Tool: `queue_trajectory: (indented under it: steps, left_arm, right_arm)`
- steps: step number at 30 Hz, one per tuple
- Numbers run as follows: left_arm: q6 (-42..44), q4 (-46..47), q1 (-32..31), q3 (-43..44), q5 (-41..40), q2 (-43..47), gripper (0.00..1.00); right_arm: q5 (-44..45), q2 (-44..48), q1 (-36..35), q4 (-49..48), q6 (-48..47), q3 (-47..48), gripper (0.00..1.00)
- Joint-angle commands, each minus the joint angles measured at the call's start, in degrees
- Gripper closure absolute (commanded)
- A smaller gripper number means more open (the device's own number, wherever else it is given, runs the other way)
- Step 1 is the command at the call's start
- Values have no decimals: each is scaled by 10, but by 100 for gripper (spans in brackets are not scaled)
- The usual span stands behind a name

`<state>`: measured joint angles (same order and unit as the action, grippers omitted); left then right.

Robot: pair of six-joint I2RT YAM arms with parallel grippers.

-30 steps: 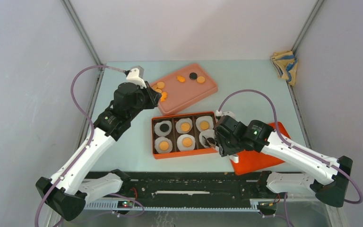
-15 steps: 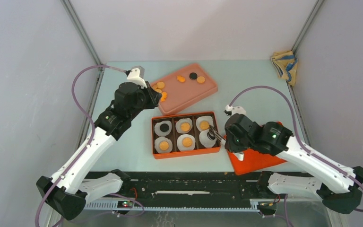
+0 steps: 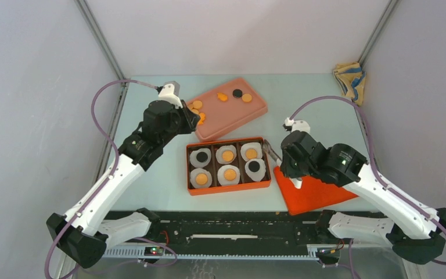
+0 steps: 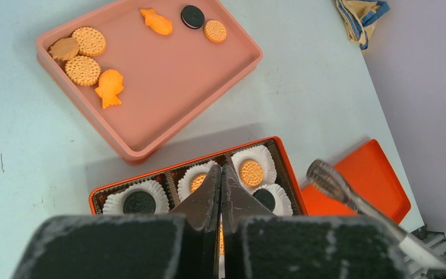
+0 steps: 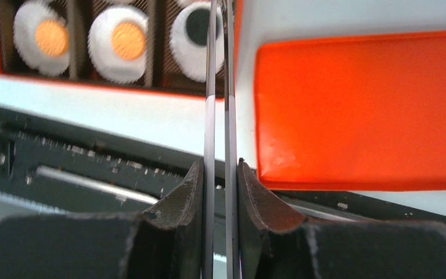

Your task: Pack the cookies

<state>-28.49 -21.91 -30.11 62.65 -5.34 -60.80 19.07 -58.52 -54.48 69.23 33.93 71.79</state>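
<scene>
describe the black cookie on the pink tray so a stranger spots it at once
Find the pink tray at the far side of the table. Three cookies line its far edge. The black cookie is the middle one, the tray's only dark disc, flanked by orange ones.

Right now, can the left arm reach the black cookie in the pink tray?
Likely yes: the black cookie lies uncovered in the open tray, and the left fingers, shut, hang near with nothing between.

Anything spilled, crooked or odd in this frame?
Nothing stands out. Each of the six white crinkled paper cups in the orange compartment box holds one round cookie; the spare cookies all lie inside the pink rectangular tray, none spilled outside it.
</scene>
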Motion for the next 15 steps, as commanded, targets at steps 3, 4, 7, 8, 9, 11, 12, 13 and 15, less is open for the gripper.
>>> queue_trajectory:
  steps: [3,4,7,8,9,11,12,13,15]
  left_arm:
    - [3,28,-3,-2,14,-9,98]
    - [3,29,-3,0,16,-13,99]
    - [2,26,-3,2,20,-17,99]
    - [2,25,-3,1,21,-16,99]
    - [2,25,-4,-2,19,-14,99]
    - [3,26,-4,-7,13,-9,99]
    - [3,25,-3,-10,7,-9,99]
    - [5,24,-3,-12,0,-9,99]
    - [9,21,-3,-9,-7,-14,99]
  right_arm:
    - [37,-20,174,-80,-43,6,89]
    - [19,-43,212,-113,-69,4,89]
    - [-36,-129,319,-207,-117,18,91]
    - [-56,-168,350,-227,-126,31,93]
    - [-74,-210,374,-238,-136,53,95]
    - [-81,-312,408,-259,-162,121,98]
    - [-78,-354,415,-262,-171,157,98]
    - [-75,-397,424,-262,-178,193,99]
    - [-81,-475,439,-259,-187,263,99]
